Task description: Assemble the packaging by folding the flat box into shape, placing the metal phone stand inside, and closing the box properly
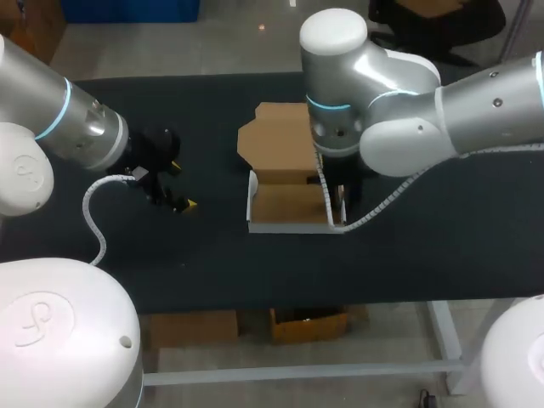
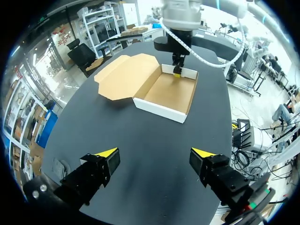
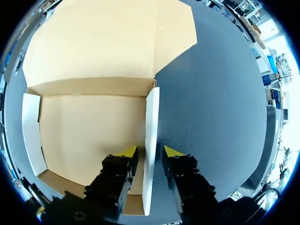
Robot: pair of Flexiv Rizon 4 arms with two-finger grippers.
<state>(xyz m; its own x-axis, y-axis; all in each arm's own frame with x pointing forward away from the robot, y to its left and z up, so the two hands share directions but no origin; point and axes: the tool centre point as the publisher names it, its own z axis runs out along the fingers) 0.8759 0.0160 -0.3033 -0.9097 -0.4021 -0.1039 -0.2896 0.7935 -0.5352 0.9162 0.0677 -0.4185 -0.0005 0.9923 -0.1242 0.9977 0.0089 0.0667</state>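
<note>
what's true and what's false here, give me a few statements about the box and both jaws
1. The box has its lid shut. False: the lid is open, tilted back above the table.
2. The right jaws straddle the box's side wall. True.
3. The left jaws hold the stand. False: they are open and empty, over bare table.
4. Nothing lies inside the box. True.

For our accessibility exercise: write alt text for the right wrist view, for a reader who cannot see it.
The right gripper straddles the white side wall of an open cardboard box, one finger inside, one outside. Its lid leans back above the black table ahead.
</note>
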